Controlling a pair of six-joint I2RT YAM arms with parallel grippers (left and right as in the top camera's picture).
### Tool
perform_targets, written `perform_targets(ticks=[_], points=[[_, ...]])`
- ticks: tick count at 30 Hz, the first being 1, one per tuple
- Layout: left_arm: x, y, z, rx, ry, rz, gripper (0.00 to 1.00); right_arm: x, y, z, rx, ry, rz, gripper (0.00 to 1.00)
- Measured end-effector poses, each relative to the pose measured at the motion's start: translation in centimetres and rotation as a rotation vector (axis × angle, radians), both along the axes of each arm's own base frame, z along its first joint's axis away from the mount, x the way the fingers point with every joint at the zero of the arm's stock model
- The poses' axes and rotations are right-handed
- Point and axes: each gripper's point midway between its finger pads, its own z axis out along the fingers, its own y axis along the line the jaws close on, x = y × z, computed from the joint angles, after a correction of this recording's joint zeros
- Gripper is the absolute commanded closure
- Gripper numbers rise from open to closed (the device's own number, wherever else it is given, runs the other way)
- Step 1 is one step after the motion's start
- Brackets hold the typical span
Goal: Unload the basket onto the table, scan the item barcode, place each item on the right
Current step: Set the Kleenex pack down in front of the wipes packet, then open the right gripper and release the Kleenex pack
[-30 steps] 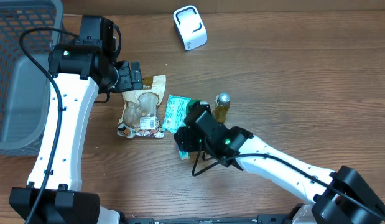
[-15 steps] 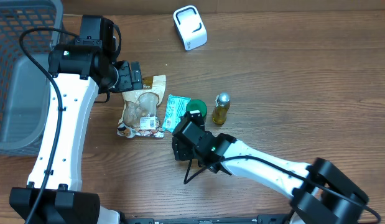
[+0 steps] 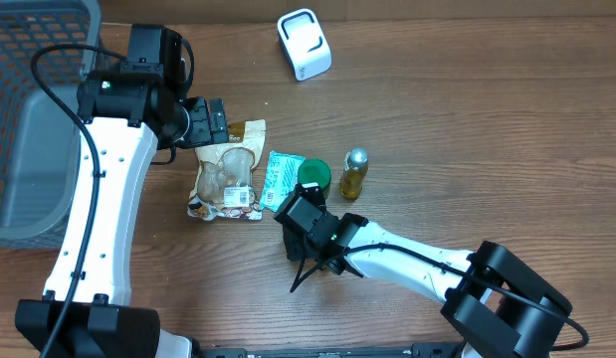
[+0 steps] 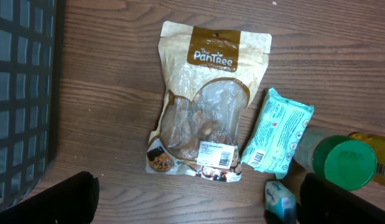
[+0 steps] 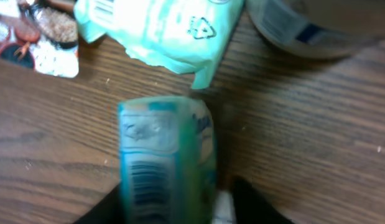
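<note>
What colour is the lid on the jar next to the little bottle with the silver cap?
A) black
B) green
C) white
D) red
B: the lid shows bright green from above.

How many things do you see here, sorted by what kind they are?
Packets: 3 (snack pouch, teal packet, small teal pack)
Bottles and jars: 2 (green-lidded jar, yellow bottle)
Scanners: 1 (white scanner)
Baskets: 1 (grey basket)
Total: 7
</note>
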Motion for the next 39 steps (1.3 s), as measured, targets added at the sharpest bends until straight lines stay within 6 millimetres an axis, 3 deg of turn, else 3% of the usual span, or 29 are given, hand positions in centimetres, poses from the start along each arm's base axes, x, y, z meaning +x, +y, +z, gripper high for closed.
perform_targets(ticks=[4, 7, 14, 21, 34, 39], points=[[0.0, 0.0, 0.0, 0.0, 0.001, 0.0, 0.0, 0.0, 0.0, 0.0, -0.003, 0.0, 0.006, 0.83], [0.0, 0.0, 0.0, 0.0, 0.0, 0.0, 0.01, 0.0, 0.0, 0.0, -0.003, -0.001, 0.005, 0.89], [0.0, 0.0, 0.0, 0.0, 0.0, 0.0, 0.0, -0.1, -0.2, -0.1, -0.011, 0.003, 0.003, 0.9], [0.0, 0.0, 0.0, 0.0, 0.001, 0.0, 0.01, -0.2, -2.3, 0.1, -0.119, 0.017, -0.051, 0.91], [0.0, 0.0, 0.0, 0.0, 0.0, 0.0, 0.0, 0.4, -2.3, 0.4, -0.106, 0.0, -0.119, 0.79], [0.0, 0.0, 0.0, 0.0, 0.0, 0.0, 0.01, 0.4, -2.3, 0.4, -0.101, 0.003, -0.123, 0.58]])
